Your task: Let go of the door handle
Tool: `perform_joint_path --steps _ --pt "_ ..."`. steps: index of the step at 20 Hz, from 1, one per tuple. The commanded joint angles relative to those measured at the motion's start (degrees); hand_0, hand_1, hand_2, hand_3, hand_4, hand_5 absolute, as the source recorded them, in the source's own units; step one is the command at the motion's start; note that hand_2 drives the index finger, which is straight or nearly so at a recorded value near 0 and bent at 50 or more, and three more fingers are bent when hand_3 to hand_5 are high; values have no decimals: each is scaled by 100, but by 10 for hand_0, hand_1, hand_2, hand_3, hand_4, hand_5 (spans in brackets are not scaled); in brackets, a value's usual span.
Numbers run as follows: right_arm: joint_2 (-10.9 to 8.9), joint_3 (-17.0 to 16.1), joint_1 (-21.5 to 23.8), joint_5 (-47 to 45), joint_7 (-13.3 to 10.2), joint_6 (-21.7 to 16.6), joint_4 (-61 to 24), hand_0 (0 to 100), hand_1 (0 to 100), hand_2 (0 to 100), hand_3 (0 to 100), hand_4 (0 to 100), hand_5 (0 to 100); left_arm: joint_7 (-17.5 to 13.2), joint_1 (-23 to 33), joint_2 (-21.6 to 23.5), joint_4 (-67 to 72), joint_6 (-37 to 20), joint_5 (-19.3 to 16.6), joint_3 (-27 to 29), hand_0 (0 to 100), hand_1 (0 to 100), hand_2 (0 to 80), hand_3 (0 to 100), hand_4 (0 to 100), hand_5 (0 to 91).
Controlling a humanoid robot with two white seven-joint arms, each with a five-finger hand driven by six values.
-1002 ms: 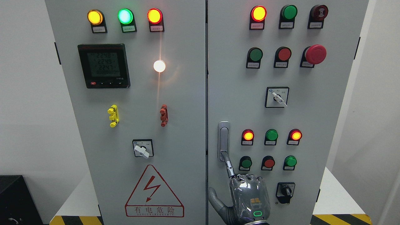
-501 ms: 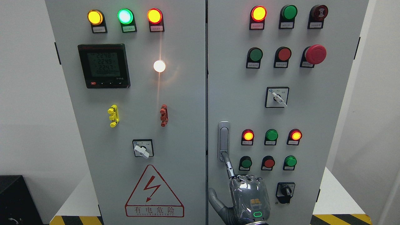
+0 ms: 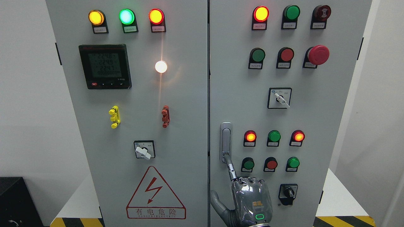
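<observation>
"Where's the door handle [image 3: 226, 142] from here?"

"On the right-hand cabinet door [image 3: 328, 126], close to the seam between the two doors. It's a slim silver bar standing upright, its long axis running straight up and down."

"And the robot hand [image 3: 251, 198]?"

"It's the right one, coming up from the bottom edge. It sits below the handle and a little to the right. The index finger [image 3: 232, 170] is stretched out, slanting up and left, and its tip touches the handle's lower end. The other fingers are curled in at the knuckles and the thumb sticks out to the left. It isn't wrapped around anything, just one fingertip resting there."

"So letting go shouldn't take much?"

"I'd guess not. The handle lies up and to the left of the palm, so drawing the finger back along its own line, down and to the right, ought to clear it. There's a dark green button [image 3: 248, 164] just right of the handle's lower end, close to that finger, so I'd watch for a brush there."

"The left arm?"

"I can't see it at all."
</observation>
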Motion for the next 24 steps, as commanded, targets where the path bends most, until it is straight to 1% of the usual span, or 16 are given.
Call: perform_joint_path --steps 1,24 --pt "0 8 0 0 10 3 67 375 244 29 1000 1000 1000 -2 -149 0 167 1 -1 0 120 556 0 0 0 0" --pt "0 8 96 0 10 3 84 376 243 32 1000 1000 1000 -2 -149 0 167 1 -1 0 120 556 0 0 0 0"
